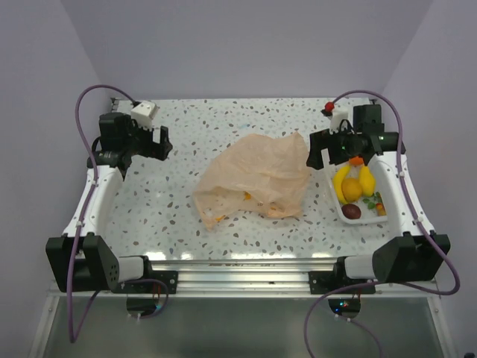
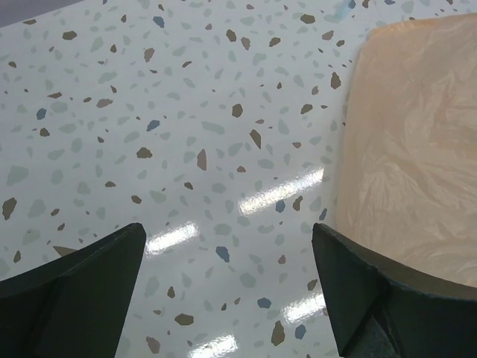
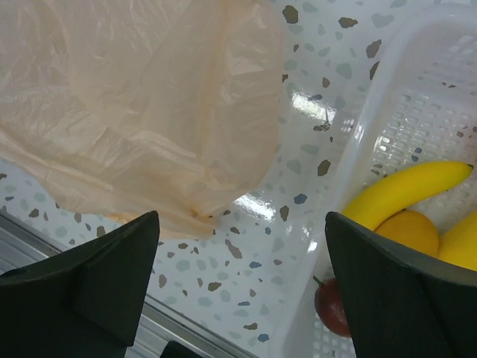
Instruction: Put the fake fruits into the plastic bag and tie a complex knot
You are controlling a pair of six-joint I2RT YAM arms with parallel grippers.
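Observation:
The peach-orange plastic bag (image 1: pixel 257 179) lies crumpled in the middle of the table, with a small orange piece (image 1: pixel 247 197) showing through it. It also shows in the left wrist view (image 2: pixel 417 164) and the right wrist view (image 3: pixel 134 104). A yellow banana, a yellow pear, a round orange (image 1: pixel 352 187) and a dark purple plum (image 1: pixel 352 212) lie in the white tray (image 1: pixel 390 183). In the right wrist view I see a banana (image 3: pixel 410 190), the orange (image 3: pixel 410 231) and the plum (image 3: pixel 332 306). My left gripper (image 1: pixel 162 142) is open and empty, left of the bag. My right gripper (image 1: pixel 319 153) is open and empty, between bag and tray.
Small red, green and orange pieces (image 1: pixel 375 203) lie at the tray's near end. A red-topped small object (image 1: pixel 328 110) sits at the cable end on my right wrist. The metal rail (image 1: pixel 246 262) runs along the table's near edge. Purple walls close in the table.

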